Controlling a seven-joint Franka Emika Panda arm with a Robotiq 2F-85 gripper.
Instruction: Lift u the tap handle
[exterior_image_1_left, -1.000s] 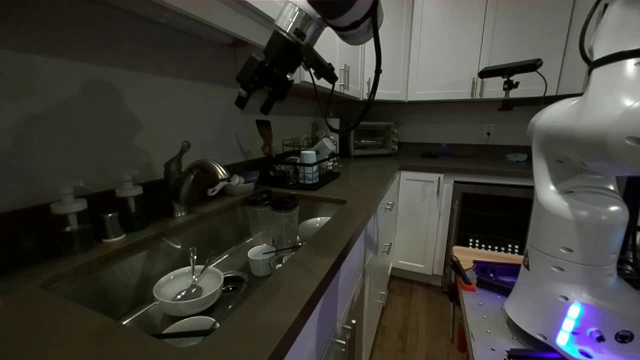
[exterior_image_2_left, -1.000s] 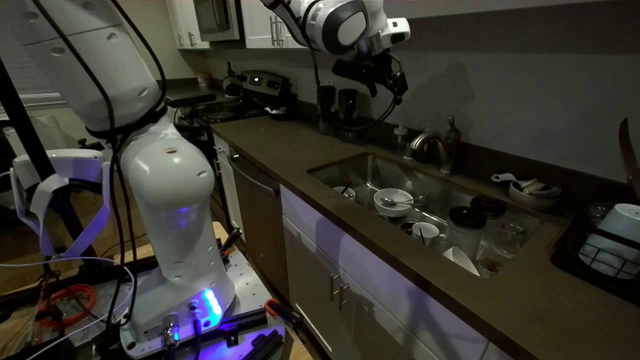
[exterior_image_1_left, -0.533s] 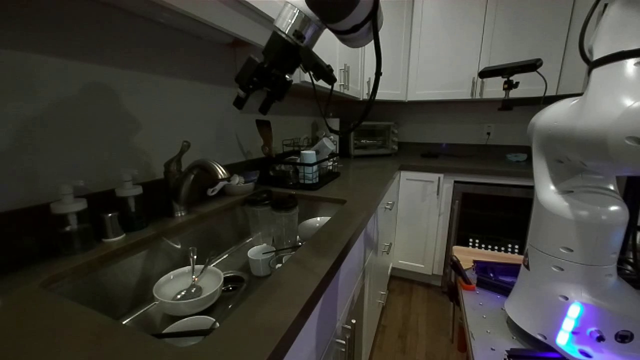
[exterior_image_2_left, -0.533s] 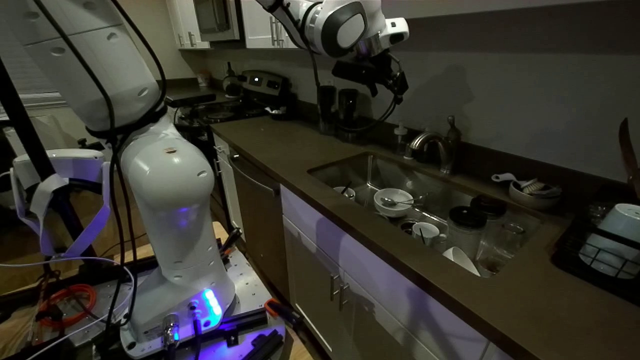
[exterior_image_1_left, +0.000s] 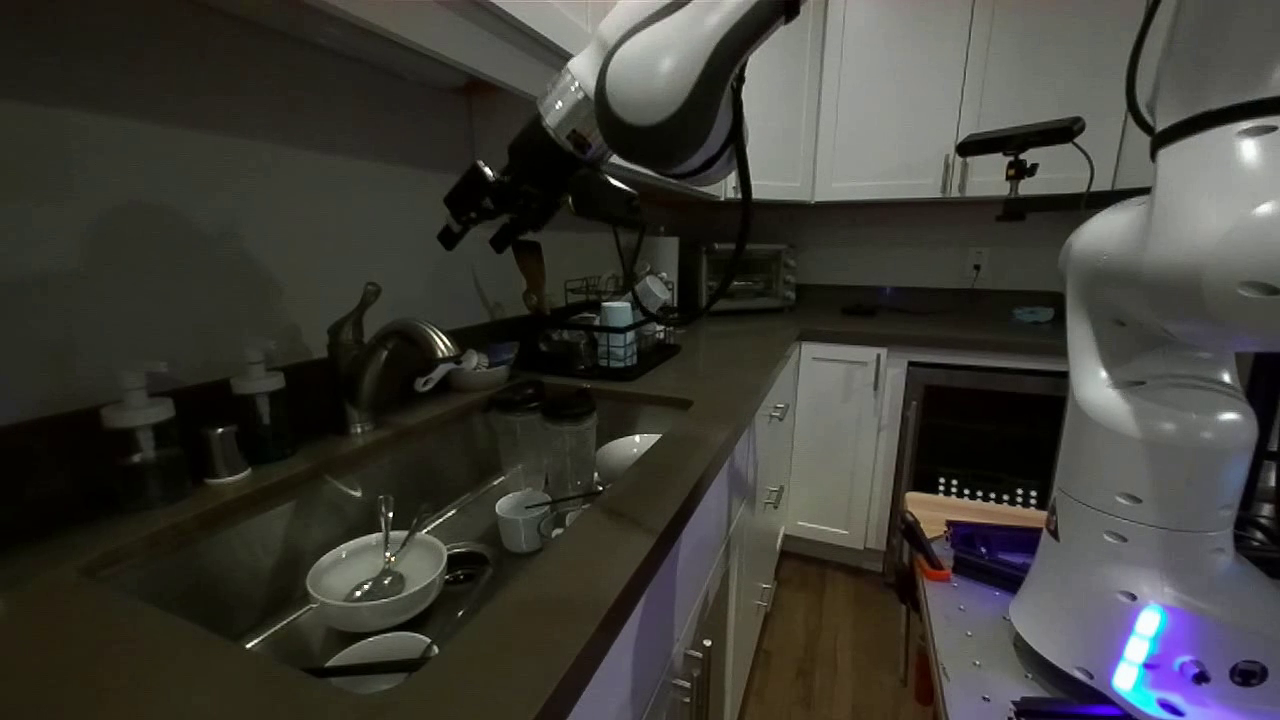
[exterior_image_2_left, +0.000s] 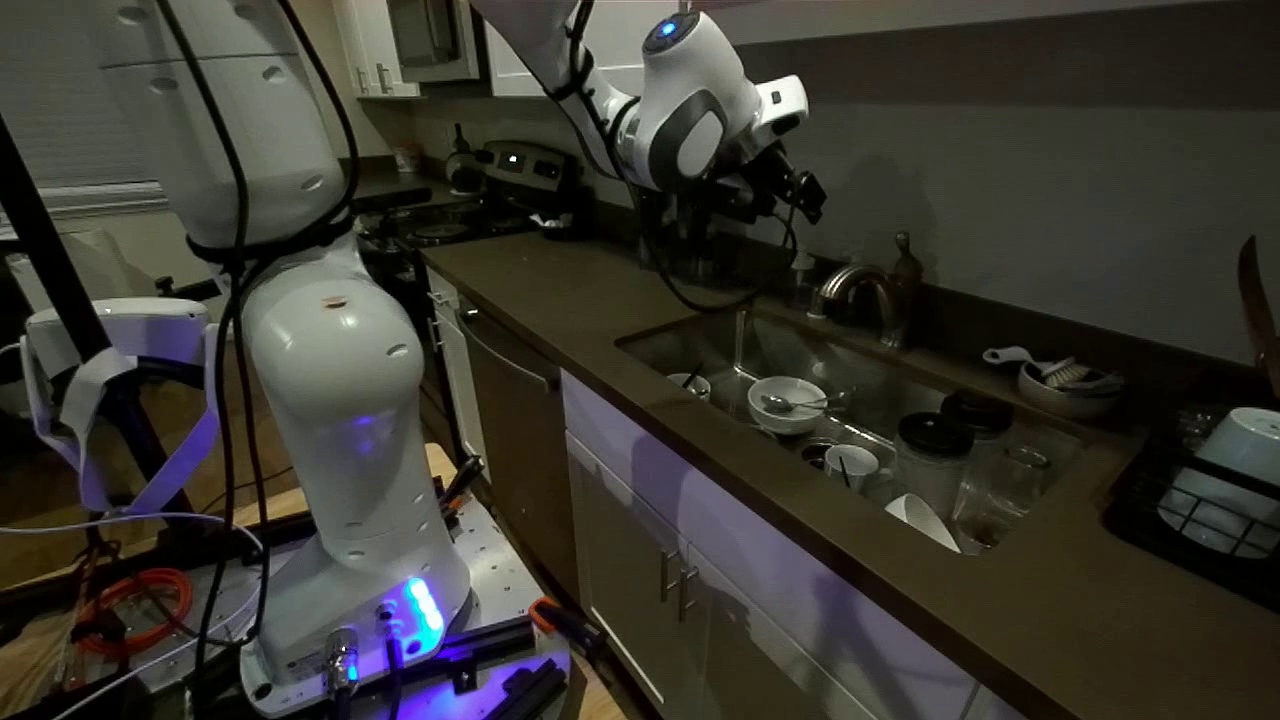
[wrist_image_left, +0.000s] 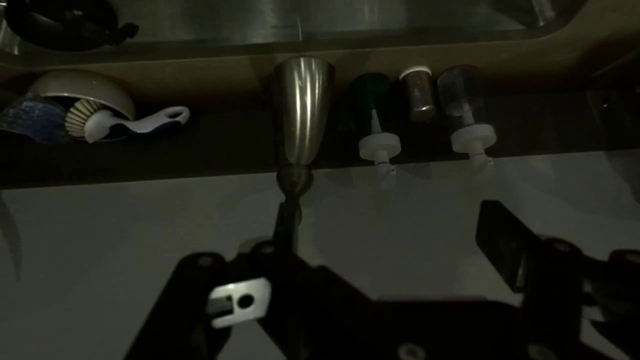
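The jaws stand apart, with nothing held. The handle (exterior_image_1_left: 350, 318) is seen below them, untouched; in the wrist view it is partly covered by one finger (wrist_image_left: 286, 227). The gripper (wrist_image_left: 390, 215) would best be shifted towards that finger's side, lowered until the handle is straddled, then raised gently. No brand or label can be read.

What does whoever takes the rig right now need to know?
Hand: open, holding nothing.
Tap handle: on top of the tap, behind the sink; the hand is higher and clear of it in both exterior views.
Done: no grip on the handle yet; can't tell whether it is already raised.
Left: likely lower to the handle, engage it, lift.
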